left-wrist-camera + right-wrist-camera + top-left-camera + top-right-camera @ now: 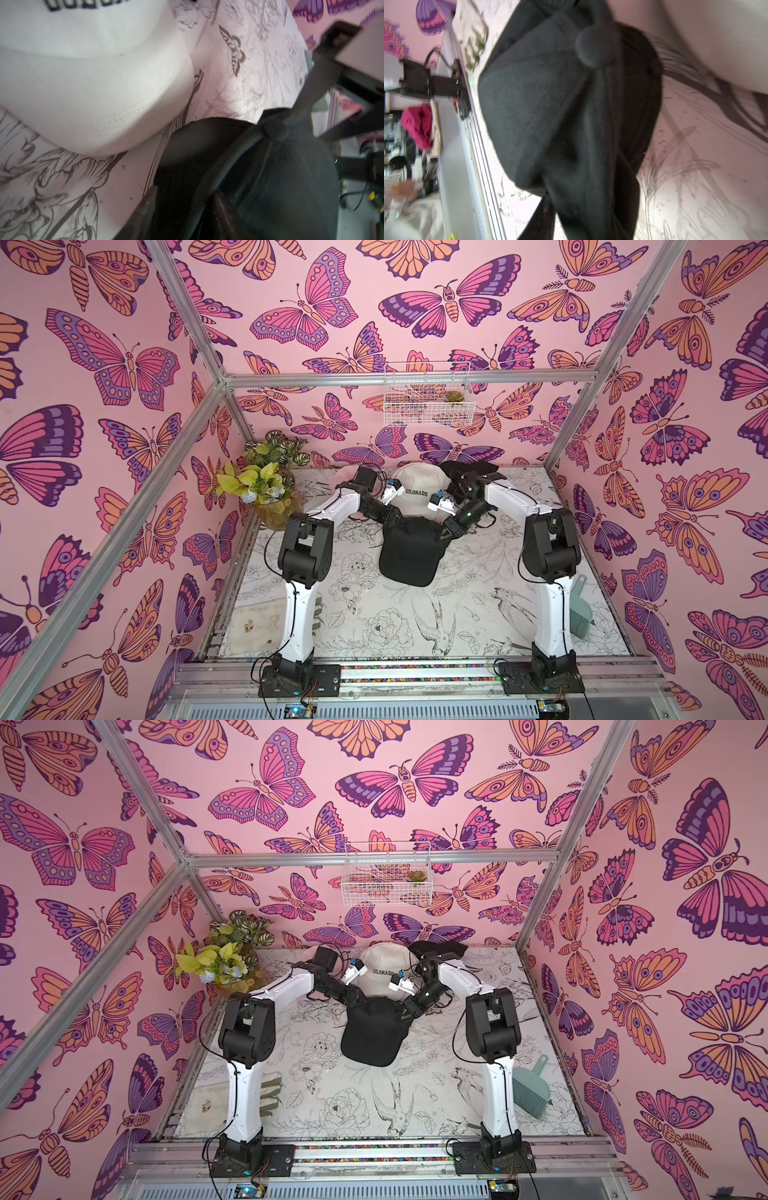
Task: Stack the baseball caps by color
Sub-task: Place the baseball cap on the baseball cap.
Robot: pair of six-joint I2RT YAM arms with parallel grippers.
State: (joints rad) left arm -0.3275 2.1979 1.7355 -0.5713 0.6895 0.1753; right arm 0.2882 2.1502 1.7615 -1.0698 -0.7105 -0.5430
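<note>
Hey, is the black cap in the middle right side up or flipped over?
Right side up. The black cap shows its domed crown, and its top button is visible in both wrist views. Its inside is not showing.

The bench (415, 626) is covered in a white sheet printed with black line drawings of flowers and birds. At its middle lies a black cap (409, 558), with a cream COLORADO cap (417, 489) just behind it, another black cap (469, 467) by the back wall to the right, and a partly hidden pink cap (341, 477) to the left. A potted plant (266, 489) stands in the back left corner. A stained cream cloth (253, 624) and a glove with green fingers (271, 1090) lie near the front left, and a teal dustpan (579, 610) lies along the right edge.
</note>
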